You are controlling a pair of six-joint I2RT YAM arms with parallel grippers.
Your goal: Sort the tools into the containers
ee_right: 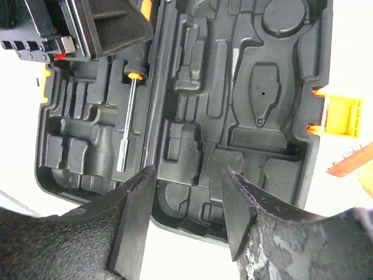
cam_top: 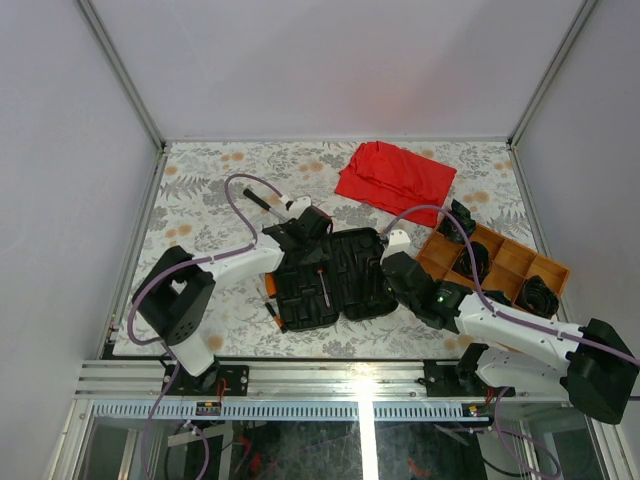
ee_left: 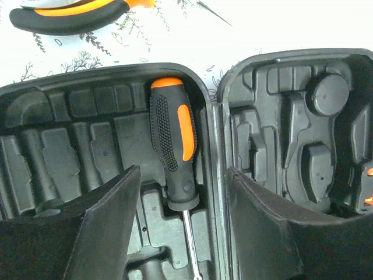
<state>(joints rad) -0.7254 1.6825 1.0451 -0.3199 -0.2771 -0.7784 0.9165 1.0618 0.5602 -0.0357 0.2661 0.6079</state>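
Note:
The black tool case (cam_top: 352,292) lies open on the table, both moulded halves up. A screwdriver with a black-and-orange handle (ee_left: 173,149) lies in a slot of the left half; its shaft shows in the right wrist view (ee_right: 129,125). My left gripper (cam_top: 300,240) hangs open over that screwdriver, a finger on each side, not touching it (ee_left: 183,227). My right gripper (cam_top: 387,262) is open and empty over the case's near right edge (ee_right: 186,216). Orange-handled pliers (ee_left: 70,14) lie on the table beyond the case. A black-handled driver (cam_top: 262,203) lies behind the left gripper.
A red cloth (cam_top: 395,175) lies at the back. An orange compartment tray (cam_top: 508,262) with black items stands to the right. Small orange-handled tools (cam_top: 270,300) lie at the case's left edge. The case's orange latch (ee_right: 341,114) sticks out on its right side.

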